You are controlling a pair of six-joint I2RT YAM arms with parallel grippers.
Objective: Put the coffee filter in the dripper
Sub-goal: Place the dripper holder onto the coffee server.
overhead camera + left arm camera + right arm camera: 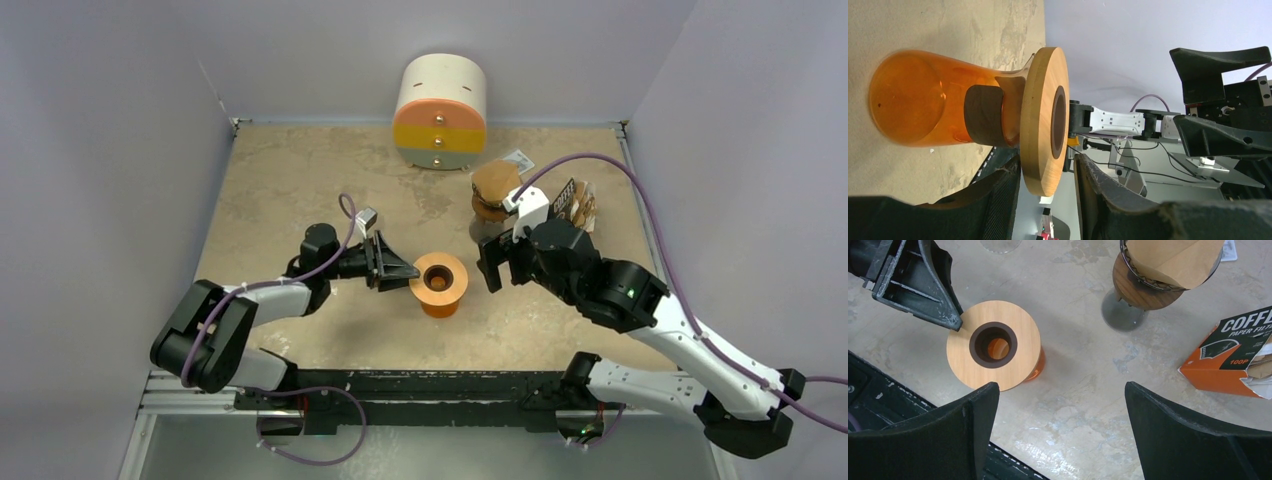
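An orange glass dripper (pixel 440 285) with a round wooden top stands mid-table; it also shows in the left wrist view (pixel 1043 115) and the right wrist view (pixel 960 347). A brown paper coffee filter (pixel 495 180) (pixel 1173 260) sits in a second, wood-collared glass holder (pixel 1143 292) further back. My left gripper (pixel 395 270) (pixel 1047 160) is open, its jaws either side of the wooden top's left rim. My right gripper (pixel 495 265) (pixel 1060 390) is open and empty, above the table just right of the orange dripper.
An orange and black box of coffee filters (pixel 575 203) (pixel 1233 355) lies open at the right. A round cream, orange and yellow drawer unit (pixel 440 110) stands at the back wall. A small white packet (pixel 518 158) lies behind the filter.
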